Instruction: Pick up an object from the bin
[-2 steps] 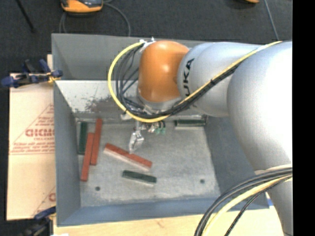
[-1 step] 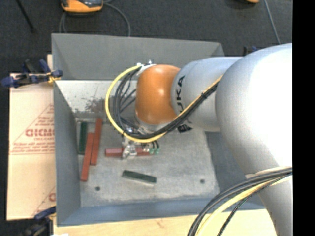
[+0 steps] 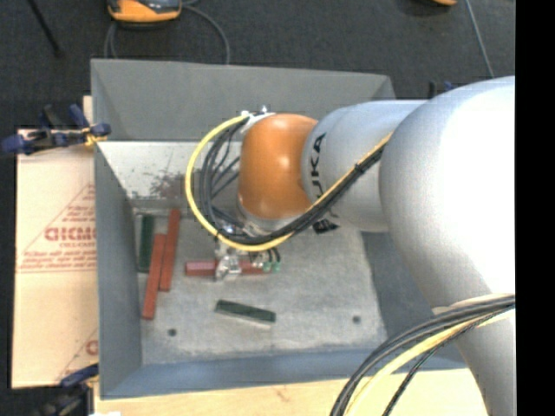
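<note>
The claw (image 3: 229, 264) is low in the middle of the bin (image 3: 243, 94), on a short red bar (image 3: 199, 269) that lies flat. The wrist hides whether it is open or closed. If the grip is off the bar's centre, the bar could tilt and slip out as it is raised. A small green piece (image 3: 274, 265) just beside it might get knocked. The arm reaches in from the right and bends steeply down, with the orange cover (image 3: 273, 167) on top.

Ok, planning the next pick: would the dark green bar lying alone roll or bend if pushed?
The dark green bar looks flat-sided and straight, so it would probably slide rather than roll. It seems rigid and likely light. Lying flat on the bin floor, it may be hard to grip.
</note>
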Robot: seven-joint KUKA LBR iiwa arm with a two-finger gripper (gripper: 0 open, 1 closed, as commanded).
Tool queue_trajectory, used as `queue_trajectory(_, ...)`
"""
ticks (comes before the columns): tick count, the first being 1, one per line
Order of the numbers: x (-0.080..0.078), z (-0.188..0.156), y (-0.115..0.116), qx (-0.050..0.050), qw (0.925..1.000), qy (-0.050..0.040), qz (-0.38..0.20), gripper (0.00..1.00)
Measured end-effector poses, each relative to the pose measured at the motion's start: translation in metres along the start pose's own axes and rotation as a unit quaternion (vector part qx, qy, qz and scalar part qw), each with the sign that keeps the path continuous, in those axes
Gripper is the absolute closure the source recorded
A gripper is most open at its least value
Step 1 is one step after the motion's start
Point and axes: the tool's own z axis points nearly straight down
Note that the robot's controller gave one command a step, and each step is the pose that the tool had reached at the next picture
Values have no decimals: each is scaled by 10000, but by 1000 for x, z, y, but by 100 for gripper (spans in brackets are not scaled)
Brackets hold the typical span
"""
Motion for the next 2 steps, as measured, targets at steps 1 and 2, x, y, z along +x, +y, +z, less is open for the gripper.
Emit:
queue_trajectory(1, 6, -113, -3, 12, 9995, -21, 320, 100)
queue_trajectory(2, 6, -113, -3, 12, 9995, -21, 320, 0)
